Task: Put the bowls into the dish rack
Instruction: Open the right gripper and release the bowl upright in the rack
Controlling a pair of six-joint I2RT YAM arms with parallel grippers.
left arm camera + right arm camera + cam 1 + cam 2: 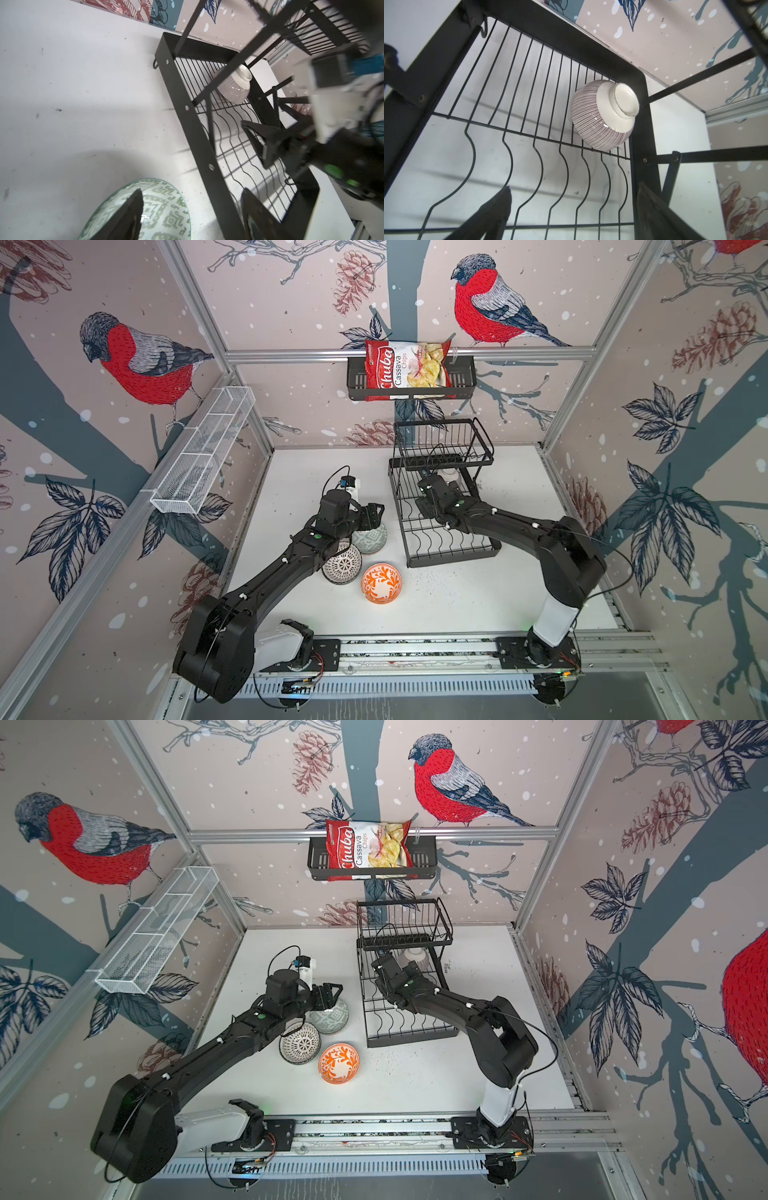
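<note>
Right wrist view: the right gripper (574, 189) hangs open over the dish rack (560, 37) near an upturned pink-lined bowl (602, 116), while the left gripper (192, 192), jaws apart, hovers above the table near the grey-green bowl (164, 207).

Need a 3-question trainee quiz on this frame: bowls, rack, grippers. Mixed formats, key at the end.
1. Multiple choice: how many bowls stand on the table, outside the dish rack? A) two B) three C) five
2. True or false: the right gripper holds the pink-lined bowl.
3. Fill in: the open left gripper is in the air near the ___ bowl.
Key:
1. B: orange floral bowl, black-white dotted bowl, grey-green bowl.
2. False: it is open and empty; that bowl lies foot up in the rack's lower tier.
3. grey-green
</note>
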